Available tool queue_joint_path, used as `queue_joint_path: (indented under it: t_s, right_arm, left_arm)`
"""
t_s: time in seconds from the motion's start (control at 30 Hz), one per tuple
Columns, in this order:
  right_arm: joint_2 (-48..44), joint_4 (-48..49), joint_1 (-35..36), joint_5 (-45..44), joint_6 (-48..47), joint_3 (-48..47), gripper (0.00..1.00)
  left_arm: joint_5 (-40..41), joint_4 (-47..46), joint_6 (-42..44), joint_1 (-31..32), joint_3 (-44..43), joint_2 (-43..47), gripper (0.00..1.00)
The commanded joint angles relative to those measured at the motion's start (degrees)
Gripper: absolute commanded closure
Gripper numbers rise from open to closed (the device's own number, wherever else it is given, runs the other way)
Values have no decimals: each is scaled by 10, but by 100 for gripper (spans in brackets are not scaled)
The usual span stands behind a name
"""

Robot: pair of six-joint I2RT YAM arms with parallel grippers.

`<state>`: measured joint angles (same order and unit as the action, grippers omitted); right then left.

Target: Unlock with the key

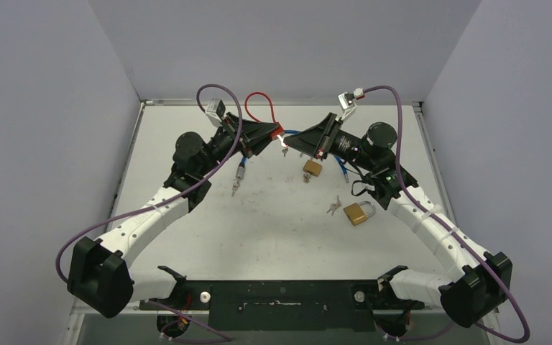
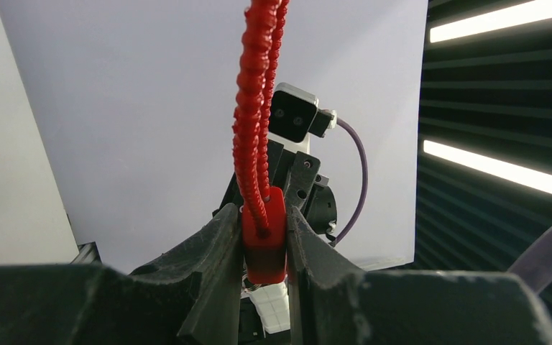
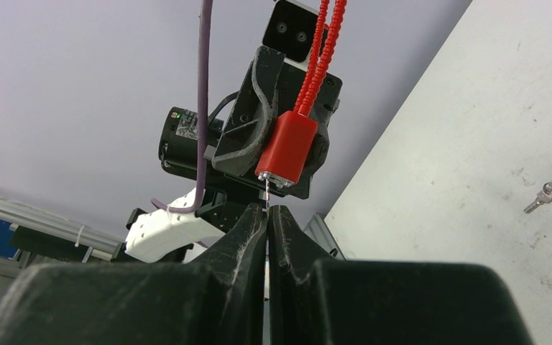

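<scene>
**Key Meeting the Red Lock, the Turn Yet to Come**

The red lock (image 2: 264, 241) is sitting squarely between the fingers of the left claw (image 2: 264, 230), which is clamping narrowly on its body, and its red cable (image 2: 255, 108) is looping away beyond the fingertips. The right claw (image 3: 267, 215) is facing it tip to tip, pinching the key (image 3: 267, 200) between fingers pressed nearly together. The thin blade is running straight ahead of that claw to the lock's metal end face, though how deep it is seated cannot be told.

Judging by this, the insertion step is in hand. The next move is calling for a full push home along the blade's line, then a wrist roll about it while the left claw is resisting the twist.

Below both claws, on the table (image 1: 273, 244), a small brass padlock (image 1: 311, 168), a brass padlock (image 1: 359, 213) and a blue cable lock (image 1: 241, 171) are lying apart
</scene>
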<state>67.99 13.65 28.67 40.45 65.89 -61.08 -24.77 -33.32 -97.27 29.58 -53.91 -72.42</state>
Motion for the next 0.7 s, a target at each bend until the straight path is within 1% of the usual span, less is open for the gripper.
queue_joint_path:
  t_s: [0.0, 0.47, 0.67]
  right_arm:
    - [5, 28, 4, -12, 5, -18, 100]
    - [13, 5, 0, -25, 12, -15, 100]
    - [7, 13, -10, -39, 24, -13, 100]
  left_arm:
    - [-14, -53, -4, 1, -7, -2, 100]
    - [-15, -62, -11, 0, -5, -2, 100]
    - [-16, -64, -9, 0, -5, -2, 100]
